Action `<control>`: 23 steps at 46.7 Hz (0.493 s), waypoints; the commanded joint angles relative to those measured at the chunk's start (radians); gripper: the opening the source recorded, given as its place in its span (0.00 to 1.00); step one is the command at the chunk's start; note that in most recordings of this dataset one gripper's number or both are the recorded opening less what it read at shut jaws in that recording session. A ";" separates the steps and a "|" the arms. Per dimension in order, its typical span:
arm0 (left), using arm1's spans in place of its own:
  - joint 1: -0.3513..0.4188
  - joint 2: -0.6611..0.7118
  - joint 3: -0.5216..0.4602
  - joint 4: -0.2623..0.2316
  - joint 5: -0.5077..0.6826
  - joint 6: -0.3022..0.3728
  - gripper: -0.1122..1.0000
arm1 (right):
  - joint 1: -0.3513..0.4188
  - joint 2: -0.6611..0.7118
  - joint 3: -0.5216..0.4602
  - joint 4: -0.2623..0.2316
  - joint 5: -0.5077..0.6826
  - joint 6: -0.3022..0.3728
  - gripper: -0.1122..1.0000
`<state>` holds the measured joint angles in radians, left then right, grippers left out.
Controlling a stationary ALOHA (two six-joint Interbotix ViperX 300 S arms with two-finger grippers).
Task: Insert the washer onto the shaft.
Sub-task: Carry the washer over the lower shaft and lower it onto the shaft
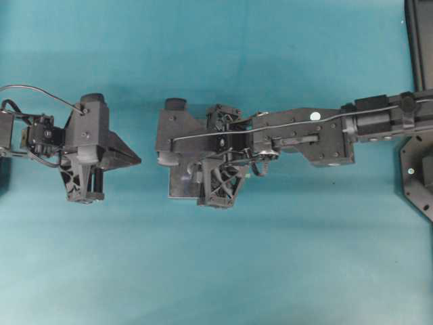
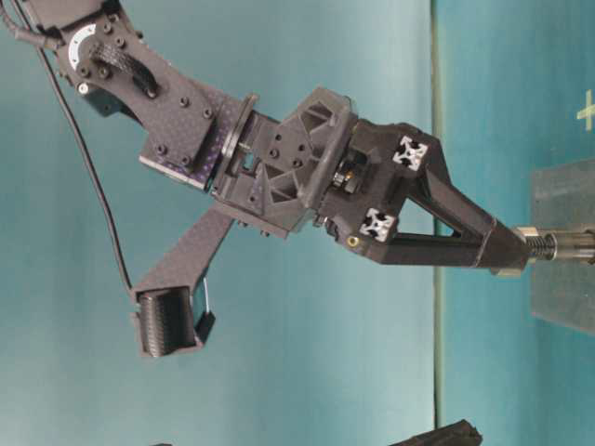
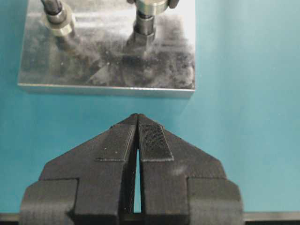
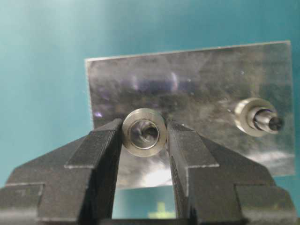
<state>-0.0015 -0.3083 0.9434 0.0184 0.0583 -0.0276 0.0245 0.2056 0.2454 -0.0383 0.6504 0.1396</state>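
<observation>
Low in the right wrist view: my right gripper (image 4: 144,136) is clamped on the washer (image 4: 144,131), one finger on each side of the ring.
Washer place: it hangs in front of the metal plate (image 4: 197,79), and I see straight through its hole.
Shafts: one shaft (image 4: 262,119) stands at the right of that view with a ring already at its foot. In the left wrist view a second shaft (image 3: 145,26) sits at the top middle, with the washer (image 3: 150,5) just above it.
Table-level view: the washer (image 2: 522,251) looks like it is on the tip of the threaded shaft (image 2: 553,245), but I cannot tell how far.
Left gripper (image 3: 137,123): its fingers are pressed together on nothing, near the plate edge (image 3: 108,89).
How I'd do it well: keep the ring flat to the shaft, push slow and straight, and stop if it tips or catches on the threads.
Letting go: I think I should only spread the fingers once the washer is well on.
</observation>
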 commanded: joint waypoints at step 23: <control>-0.002 -0.026 0.003 0.003 -0.008 -0.003 0.10 | -0.003 0.009 -0.037 -0.011 0.026 -0.006 0.40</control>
<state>-0.0031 -0.3206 0.9572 0.0184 0.0583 -0.0291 0.0230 0.2286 0.2332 -0.0476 0.6780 0.1381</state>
